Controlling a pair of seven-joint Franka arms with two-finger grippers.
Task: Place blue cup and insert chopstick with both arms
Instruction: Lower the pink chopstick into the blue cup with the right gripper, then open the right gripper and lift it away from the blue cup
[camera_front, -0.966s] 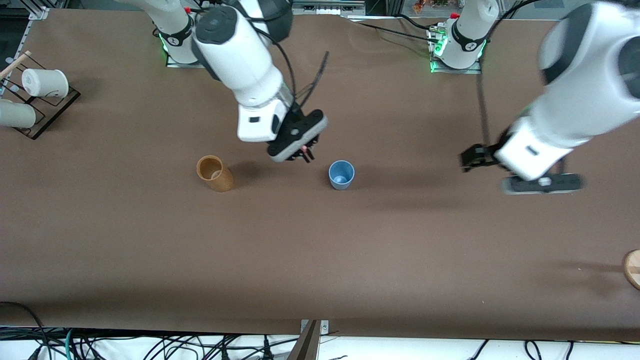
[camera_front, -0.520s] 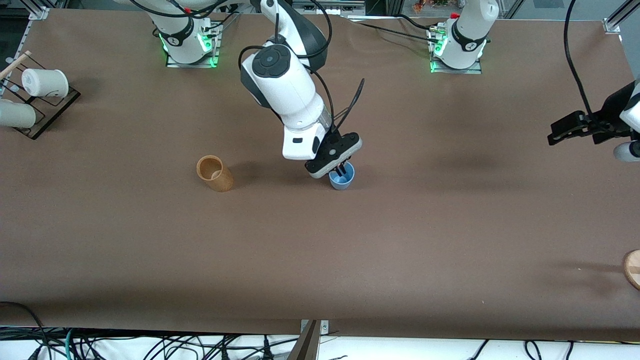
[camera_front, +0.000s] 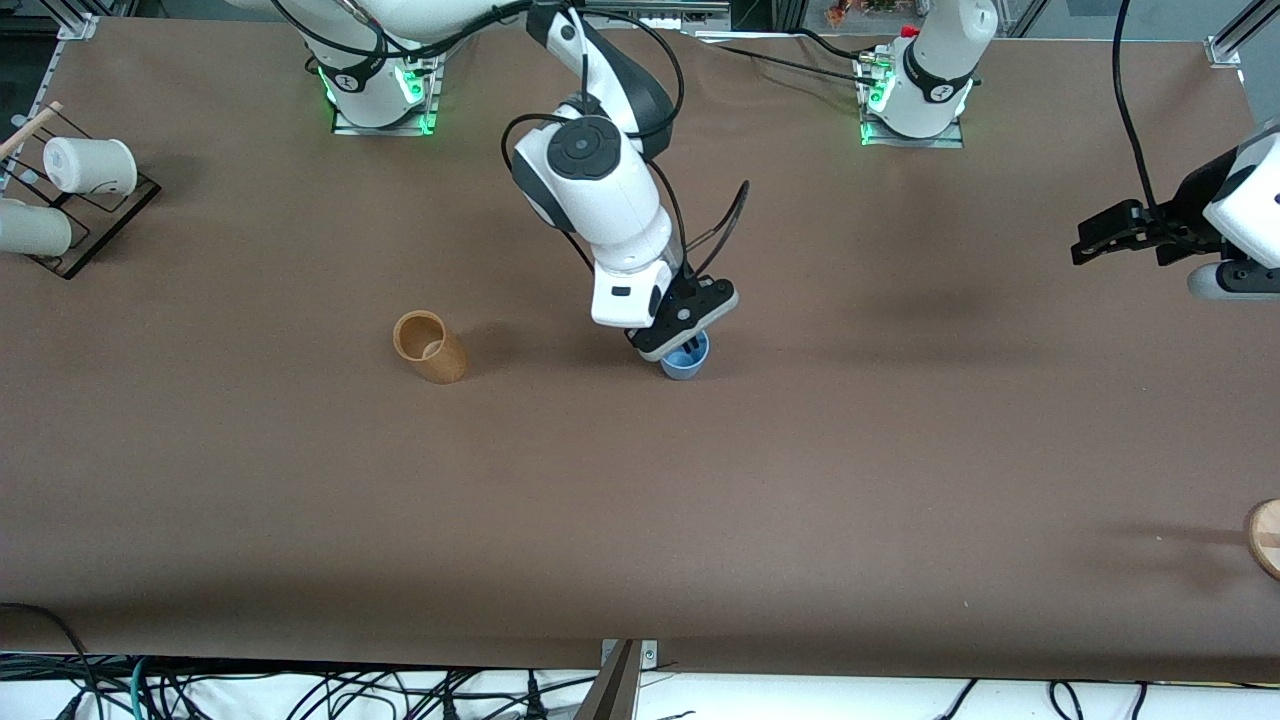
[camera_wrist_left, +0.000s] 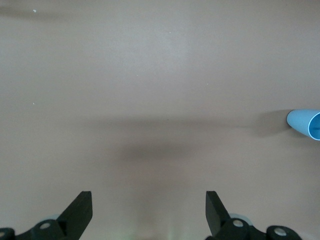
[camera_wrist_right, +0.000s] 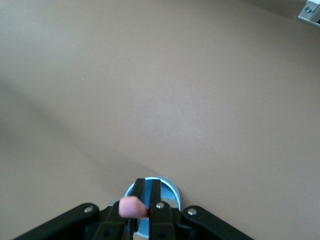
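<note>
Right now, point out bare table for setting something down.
Bare: the wide strip nearer the front camera than the tan cup and blue cup. Crowded: at the blue cup, where the right gripper holds the chopstick.

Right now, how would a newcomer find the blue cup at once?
On the brown table, look under the right gripper, which is shut on the chopstick. The blue cup stands there; the nearby tan cup is orange-brown.

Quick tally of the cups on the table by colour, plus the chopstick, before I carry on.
Blue cup: 1
Tan-orange cup: 1
White cups on the rack: 2
Chopstick, pink, in the right gripper over the blue cup: 1
Total: 5
</note>
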